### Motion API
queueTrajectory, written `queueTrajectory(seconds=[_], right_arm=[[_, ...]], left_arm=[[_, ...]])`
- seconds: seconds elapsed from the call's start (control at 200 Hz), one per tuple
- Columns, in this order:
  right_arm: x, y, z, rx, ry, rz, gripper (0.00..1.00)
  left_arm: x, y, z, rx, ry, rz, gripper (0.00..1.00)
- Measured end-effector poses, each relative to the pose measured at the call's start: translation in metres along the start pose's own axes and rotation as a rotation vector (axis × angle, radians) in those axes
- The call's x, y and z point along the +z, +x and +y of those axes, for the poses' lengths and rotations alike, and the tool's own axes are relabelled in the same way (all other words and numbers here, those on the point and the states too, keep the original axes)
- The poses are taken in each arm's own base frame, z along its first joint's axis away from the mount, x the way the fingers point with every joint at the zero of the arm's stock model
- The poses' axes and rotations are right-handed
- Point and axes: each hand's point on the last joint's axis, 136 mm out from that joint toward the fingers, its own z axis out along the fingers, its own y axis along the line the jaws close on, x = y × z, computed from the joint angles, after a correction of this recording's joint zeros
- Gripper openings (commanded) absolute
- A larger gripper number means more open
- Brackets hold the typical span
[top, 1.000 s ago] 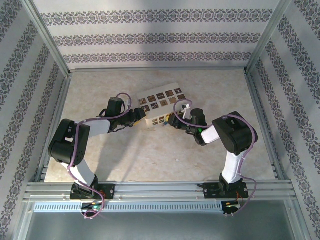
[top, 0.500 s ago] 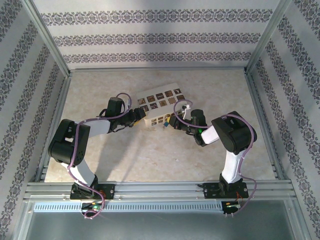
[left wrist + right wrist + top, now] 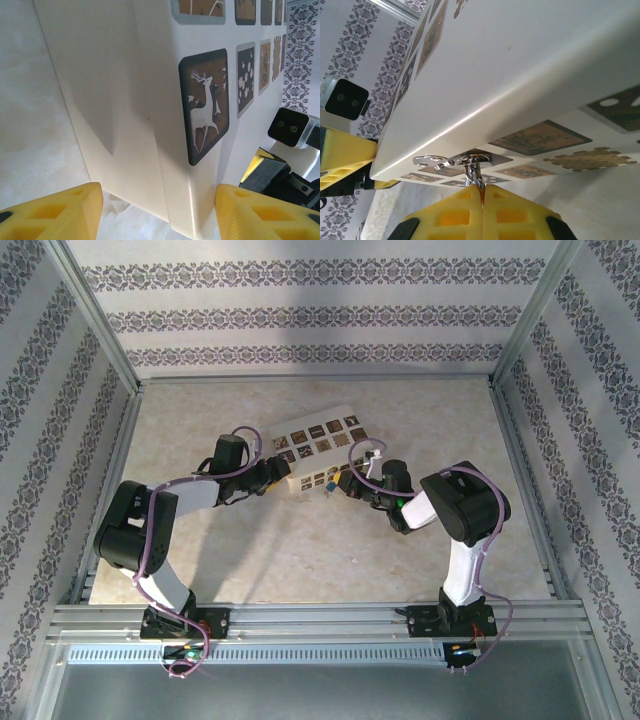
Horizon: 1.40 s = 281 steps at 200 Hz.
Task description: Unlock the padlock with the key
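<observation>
Ahead of me, a cream box (image 3: 318, 446) with dark picture tiles lies on the marbled desk (image 3: 300, 555), patterned walls (image 3: 300, 315) around.

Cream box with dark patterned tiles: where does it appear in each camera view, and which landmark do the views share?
Top external: the cream box with dark patterned tiles sits just above the centre.
Left wrist: its corner fills the middle, with a deer tile at right.
Right wrist: its pale face spans the top, a silvery clasp beneath.
Shared landmark: the striped patterned wall.
</observation>
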Motion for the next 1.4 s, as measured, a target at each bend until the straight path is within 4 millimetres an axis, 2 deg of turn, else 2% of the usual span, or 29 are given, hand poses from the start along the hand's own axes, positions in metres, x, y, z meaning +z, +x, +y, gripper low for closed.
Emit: queueTrajectory(seconds=[0.325, 0.835, 1.134, 1.304, 1.404], right_arm=[[-0.007, -0.007, -0.002, 0.077, -0.001, -0.074, 0.00], [-0.015, -0.017, -0.012, 0.206, 0.035, -0.214, 0.00], [-0.032, -0.018, -0.027, 0.238, 0.102, -0.274, 0.00], [-0.046, -0.027, -0.022, 0.222, 0.107, -0.308, 0.00], [-0.055, -0.034, -0.011, 0.191, 0.102, -0.323, 0.00]], left_arm=[[-0.005, 0.009, 0.003, -0.003, -0.003, 0.005, 0.60], [0.000, 0.020, -0.003, 0.001, 0.007, 0.021, 0.60], [-0.003, 0.020, -0.004, 0.002, -0.001, 0.014, 0.61], [-0.014, 0.017, -0.012, 0.023, -0.008, -0.014, 0.63], [-0.025, 0.012, -0.021, 0.049, -0.011, -0.051, 0.63]])
